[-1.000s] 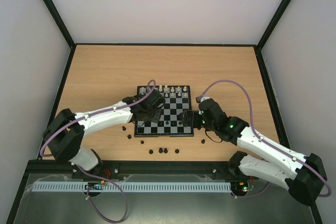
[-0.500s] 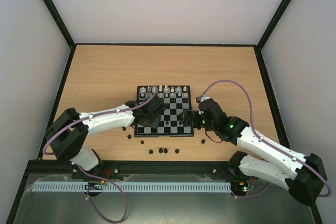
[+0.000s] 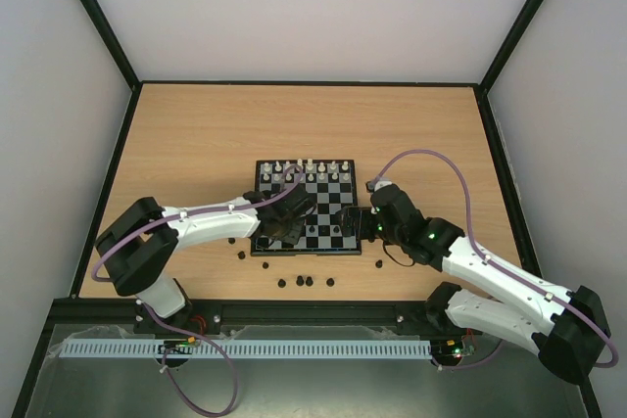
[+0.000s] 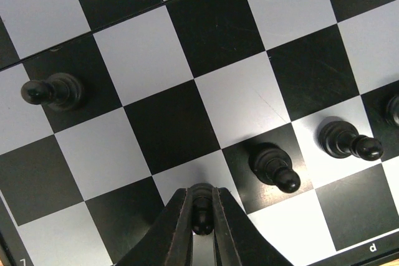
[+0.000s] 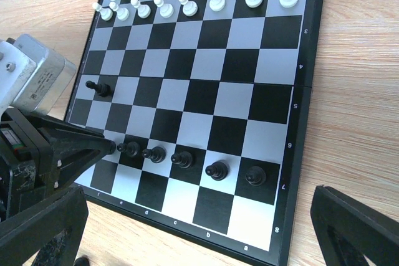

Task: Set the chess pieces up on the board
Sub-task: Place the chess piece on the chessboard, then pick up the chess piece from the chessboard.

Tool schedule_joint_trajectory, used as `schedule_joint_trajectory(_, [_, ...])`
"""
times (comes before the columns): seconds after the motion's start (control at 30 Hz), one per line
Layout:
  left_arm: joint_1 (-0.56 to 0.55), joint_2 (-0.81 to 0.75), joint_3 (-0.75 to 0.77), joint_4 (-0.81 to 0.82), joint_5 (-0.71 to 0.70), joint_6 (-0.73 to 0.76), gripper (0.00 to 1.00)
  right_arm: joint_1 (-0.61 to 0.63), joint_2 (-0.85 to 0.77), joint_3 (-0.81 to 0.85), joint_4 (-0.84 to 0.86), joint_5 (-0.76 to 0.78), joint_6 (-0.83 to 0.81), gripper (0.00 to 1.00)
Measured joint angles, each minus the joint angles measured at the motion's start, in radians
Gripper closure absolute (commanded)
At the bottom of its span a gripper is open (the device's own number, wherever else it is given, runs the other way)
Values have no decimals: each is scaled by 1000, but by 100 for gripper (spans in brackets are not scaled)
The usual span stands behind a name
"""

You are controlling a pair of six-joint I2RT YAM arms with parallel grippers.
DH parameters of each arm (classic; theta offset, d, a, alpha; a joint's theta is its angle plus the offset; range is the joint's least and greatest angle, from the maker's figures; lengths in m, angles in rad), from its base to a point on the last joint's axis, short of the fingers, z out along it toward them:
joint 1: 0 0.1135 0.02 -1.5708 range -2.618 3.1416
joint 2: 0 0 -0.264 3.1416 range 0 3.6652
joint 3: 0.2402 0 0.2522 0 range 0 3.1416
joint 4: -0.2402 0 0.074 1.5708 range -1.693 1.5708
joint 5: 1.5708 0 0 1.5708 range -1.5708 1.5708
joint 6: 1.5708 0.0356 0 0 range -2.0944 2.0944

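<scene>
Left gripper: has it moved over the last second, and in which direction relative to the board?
Yes. In the top view the left gripper, shut on a black piece, has moved from mid-board toward the near edge of the board, slightly rightward.

The top view is taken from above and behind the arms (image 3: 196, 227), facing down toward the far wall; the whole worktop (image 3: 196, 134) and the board (image 3: 328, 193) are seen from well off. The left wrist view is held very near the board, facing almost straight down. Only a few squares are framed, with the tips of the left gripper (image 4: 202, 199) and a black pawn (image 4: 201, 216) between them at the bottom edge. The right wrist view is set farther back, over the board's near right corner, facing obliquely far-left between the wide-set fingers (image 5: 355, 228) of the right gripper (image 5: 194, 197). The near row of black pawns (image 5: 181, 159) is shared by both wrist views.
</scene>
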Motion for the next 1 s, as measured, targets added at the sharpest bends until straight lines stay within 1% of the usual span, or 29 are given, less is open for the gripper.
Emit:
schedule_joint_trajectory(0.17, [-1, 3, 2, 2, -8, -7, 83, 0, 0, -3, 0, 2, -2, 1])
schedule_joint_trajectory(0.33, [-1, 3, 3, 2, -19, -12, 73, 0, -2, -8, 0, 2, -2, 1])
schedule_joint_trajectory(0.5, [-1, 3, 10, 0, -27, -16, 70, 0, -10, -9, 0, 2, -2, 1])
schedule_joint_trajectory(0.67, [-1, 1, 18, -4, -34, -19, 65, 0, -18, -12, -1, 2, -2, 1])
schedule_joint_trajectory(0.77, [-1, -25, 21, -19, -42, -20, 57, 0, -19, -12, -1, 2, -2, 2])
schedule_joint_trajectory(0.8, [-1, -39, 24, -26, -45, -20, 53, 0, -20, -12, -1, 2, -2, 2])
schedule_joint_trajectory(0.93, [-2, -111, 44, -42, -71, -21, 31, 0, -21, -12, -1, 2, -2, 1])
schedule_joint_trajectory(1.0, [-3, -164, 46, -48, -87, -21, 18, 0, -21, -12, -1, 2, -2, 1])
